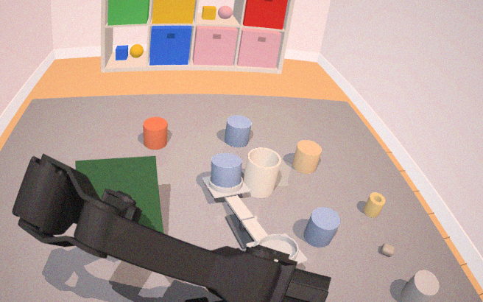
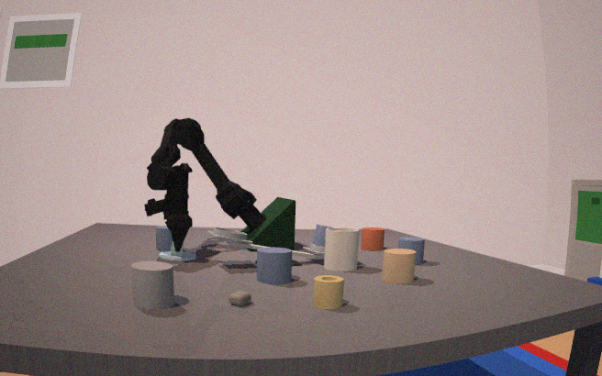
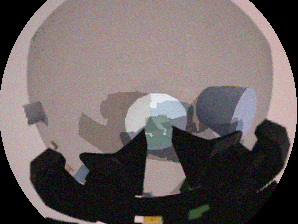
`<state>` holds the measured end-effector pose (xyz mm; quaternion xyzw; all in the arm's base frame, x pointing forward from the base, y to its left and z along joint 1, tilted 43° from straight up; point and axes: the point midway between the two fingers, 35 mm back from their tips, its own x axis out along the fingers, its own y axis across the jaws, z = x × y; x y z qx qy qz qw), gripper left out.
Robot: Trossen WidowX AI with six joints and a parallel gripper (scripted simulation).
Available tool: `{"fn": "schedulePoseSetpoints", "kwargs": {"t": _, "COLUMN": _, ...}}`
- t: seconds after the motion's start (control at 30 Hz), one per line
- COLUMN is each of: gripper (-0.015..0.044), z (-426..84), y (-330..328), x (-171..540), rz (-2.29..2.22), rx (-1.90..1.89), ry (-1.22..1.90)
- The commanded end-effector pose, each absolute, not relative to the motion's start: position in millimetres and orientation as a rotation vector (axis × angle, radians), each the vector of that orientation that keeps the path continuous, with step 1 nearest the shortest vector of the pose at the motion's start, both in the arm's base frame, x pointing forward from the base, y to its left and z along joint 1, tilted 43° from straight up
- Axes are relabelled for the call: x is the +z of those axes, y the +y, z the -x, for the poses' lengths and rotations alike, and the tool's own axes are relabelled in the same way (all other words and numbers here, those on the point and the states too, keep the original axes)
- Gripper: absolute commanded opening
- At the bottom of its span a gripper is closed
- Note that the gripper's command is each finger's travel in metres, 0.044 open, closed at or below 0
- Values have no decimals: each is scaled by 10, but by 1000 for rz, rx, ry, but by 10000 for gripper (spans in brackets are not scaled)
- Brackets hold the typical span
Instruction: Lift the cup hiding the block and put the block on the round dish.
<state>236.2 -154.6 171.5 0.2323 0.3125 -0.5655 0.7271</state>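
My gripper (image 2: 177, 250) (image 3: 157, 129) points down and is shut on the teal block (image 3: 159, 136). The block is at the round pale dish (image 2: 190, 257) (image 3: 134, 116), low over its surface; whether it touches is hard to tell. No cup is above the dish. A blue cup (image 1: 226, 170) (image 2: 319, 235) stands on the far, lower end of the white balance (image 1: 240, 208) (image 2: 281, 248). The balance's near end is raised and holds no cup. In the top view the gripper and dish are out of view.
A blue cup (image 2: 162, 238) (image 3: 219, 107) stands close beside the dish. Other blue cylinders (image 1: 322, 227) (image 1: 238, 131) stand near the balance. Also there: a cream cup (image 1: 262, 173), a grey cylinder (image 2: 152, 286), a stone (image 2: 239, 299) and a green wedge (image 2: 281, 225).
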Motion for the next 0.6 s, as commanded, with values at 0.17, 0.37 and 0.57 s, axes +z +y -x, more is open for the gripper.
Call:
{"fn": "schedulePoseSetpoints", "kwargs": {"t": 0.17, "gripper": 289, "z": -2363, "y": -1547, "x": 1719, "rz": -513, "rx": -1248, "ry": 687}}
{"fn": "schedulePoseSetpoints", "kwargs": {"t": 0.37, "gripper": 440, "z": -2385, "y": -1521, "x": 1731, "rz": -506, "rx": -1229, "ry": 691}}
{"fn": "schedulePoseSetpoints", "kwargs": {"t": 0.57, "gripper": 440, "z": -2435, "y": -1369, "x": 1834, "rz": -489, "rx": -1174, "ry": 707}}
